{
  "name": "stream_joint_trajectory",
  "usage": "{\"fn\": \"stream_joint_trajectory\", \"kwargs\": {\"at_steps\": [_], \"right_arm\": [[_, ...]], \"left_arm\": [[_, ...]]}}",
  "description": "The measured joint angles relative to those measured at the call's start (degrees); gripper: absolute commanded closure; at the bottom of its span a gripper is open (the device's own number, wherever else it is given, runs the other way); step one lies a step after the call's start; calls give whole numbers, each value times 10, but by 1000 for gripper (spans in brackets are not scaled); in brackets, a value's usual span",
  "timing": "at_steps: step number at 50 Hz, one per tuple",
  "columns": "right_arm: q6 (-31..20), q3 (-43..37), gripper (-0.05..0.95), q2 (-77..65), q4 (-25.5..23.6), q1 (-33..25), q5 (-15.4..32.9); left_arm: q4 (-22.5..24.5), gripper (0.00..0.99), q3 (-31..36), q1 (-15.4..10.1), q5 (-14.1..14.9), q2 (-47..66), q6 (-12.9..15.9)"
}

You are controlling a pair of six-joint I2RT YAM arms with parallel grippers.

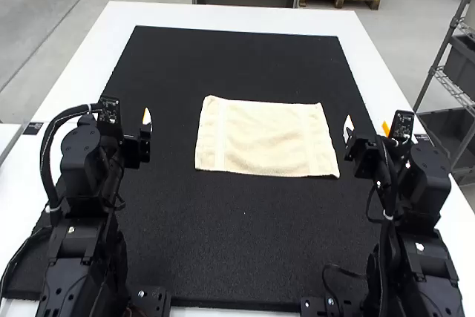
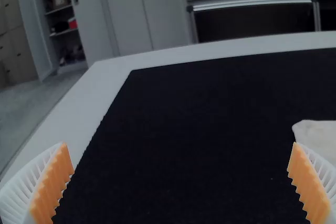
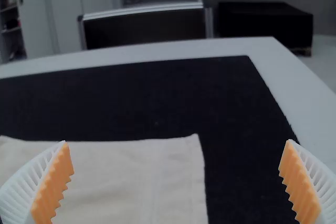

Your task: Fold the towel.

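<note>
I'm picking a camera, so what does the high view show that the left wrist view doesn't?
The high view adds all four corners of the towel, the left arm and the right arm. The left wrist view adds the left gripper close up, its orange-padded fingers wide apart. Both share the black mat, the white table and one towel corner.

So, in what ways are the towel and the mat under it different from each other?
The towel is cream; the mat is black. The towel is much smaller, so the mat reaches past it on every side. The towel has a paler band near each short end, while the mat looks plain. Both lie flat and are roughly rectangular.
</note>
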Motion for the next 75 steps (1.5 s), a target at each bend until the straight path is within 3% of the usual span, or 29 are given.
{"fn": "stream_joint_trajectory", "kwargs": {"at_steps": [1, 17, 20, 26, 29, 34, 46, 61, 70, 75], "right_arm": [[0, 0, -10, 0, -9, -23, 2], [0, 0, -10, 0, -7, -23, 2], [0, 0, -10, 0, 8, -23, 3], [6, 0, -10, 0, 58, -22, 2], [9, 0, -10, 0, 83, -23, 2], [13, 0, -10, 0, 142, -23, 2], [23, 13, -8, 6, 140, -23, -21], [39, 195, -10, 221, 172, -23, -52], [35, 238, -10, 426, 187, -22, -50], [18, 244, -2, 525, 216, -23, -26]], "left_arm": [[3, 36, 0, 0, 0, 0, 0], [17, 39, 0, 0, 0, 0, -2], [38, 44, 0, 0, 0, 0, -11], [130, 46, 0, 0, 0, 0, -22], [147, 46, 0, 0, 0, 0, -25], [142, 44, 2, 0, 0, 0, -28], [136, 46, 75, 0, 3, 30, -33], [184, 44, 205, -7, -9, 227, -35], [207, 46, 239, -7, -22, 422, -43], [234, 64, 243, -7, -24, 515, -51]]}}
